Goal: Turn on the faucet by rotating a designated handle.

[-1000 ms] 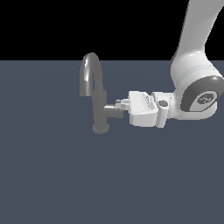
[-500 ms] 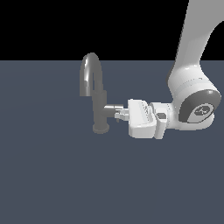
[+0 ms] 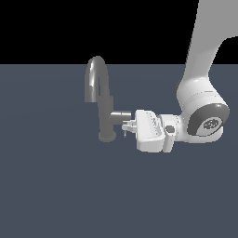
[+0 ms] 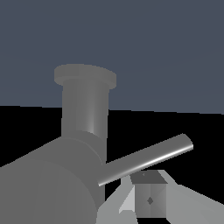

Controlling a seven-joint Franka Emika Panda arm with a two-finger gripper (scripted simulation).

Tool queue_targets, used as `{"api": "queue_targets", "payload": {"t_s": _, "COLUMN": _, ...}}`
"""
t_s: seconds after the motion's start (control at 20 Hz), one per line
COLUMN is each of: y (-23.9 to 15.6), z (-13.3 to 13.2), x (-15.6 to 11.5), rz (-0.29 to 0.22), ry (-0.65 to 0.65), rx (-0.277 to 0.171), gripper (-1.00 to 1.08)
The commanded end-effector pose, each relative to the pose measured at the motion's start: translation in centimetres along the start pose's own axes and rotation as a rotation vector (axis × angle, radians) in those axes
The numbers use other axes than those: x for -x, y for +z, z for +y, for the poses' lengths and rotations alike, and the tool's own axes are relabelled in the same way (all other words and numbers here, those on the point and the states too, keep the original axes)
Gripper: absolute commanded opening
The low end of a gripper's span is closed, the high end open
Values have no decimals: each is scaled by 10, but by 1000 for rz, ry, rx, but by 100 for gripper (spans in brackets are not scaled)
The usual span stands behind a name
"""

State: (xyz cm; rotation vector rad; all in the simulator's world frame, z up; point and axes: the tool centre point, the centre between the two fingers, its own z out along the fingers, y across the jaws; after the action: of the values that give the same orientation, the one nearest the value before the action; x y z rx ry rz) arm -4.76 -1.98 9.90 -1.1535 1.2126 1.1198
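The grey faucet (image 3: 106, 116) stands upright with its arched spout (image 3: 96, 76) above and a round base (image 3: 107, 136) below. The stubby handle (image 3: 122, 114) sticks out of the column toward the exterior view's right. In the wrist view the handle (image 4: 48, 183) fills the near corner and its thin rod lever (image 4: 148, 157) slants out from its end. My white gripper (image 3: 126, 128) sits just below and against the handle's end, level with the lever. Its fingertips (image 4: 148, 199) lie right beside the rod, looking closed with nothing between them.
The faucet stands on a flat dark blue-grey surface (image 3: 56, 186). My white arm (image 3: 204, 111) comes in from the exterior view's upper right, its wrist level with the handle.
My gripper has dropped lower beside the handle's end and the wrist has rolled and shifted slightly to the exterior view's left. The faucet column and spout have not moved.
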Motion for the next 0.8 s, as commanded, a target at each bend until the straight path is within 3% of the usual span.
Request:
{"api": "queue_targets", "payload": {"t_s": 0.0, "y": -1, "z": -3, "x": -17, "rz": 9, "ry": 14, "rx": -8, "gripper": -100}}
{"api": "queue_targets", "payload": {"t_s": 0.55, "y": -3, "z": -14, "x": -58, "rz": 13, "ry": 36, "rx": -12, "gripper": -100}}
{"api": "queue_targets", "payload": {"t_s": 0.6, "y": -3, "z": -14, "x": -58, "rz": 13, "ry": 36, "rx": -12, "gripper": -100}}
{"api": "queue_targets", "payload": {"t_s": 0.65, "y": -18, "z": -23, "x": -39, "rz": 21, "ry": 1, "rx": -30, "gripper": -100}}
{"api": "queue_targets", "payload": {"t_s": 0.75, "y": -17, "z": -28, "x": -42, "rz": 20, "ry": 5, "rx": -28, "gripper": -100}}
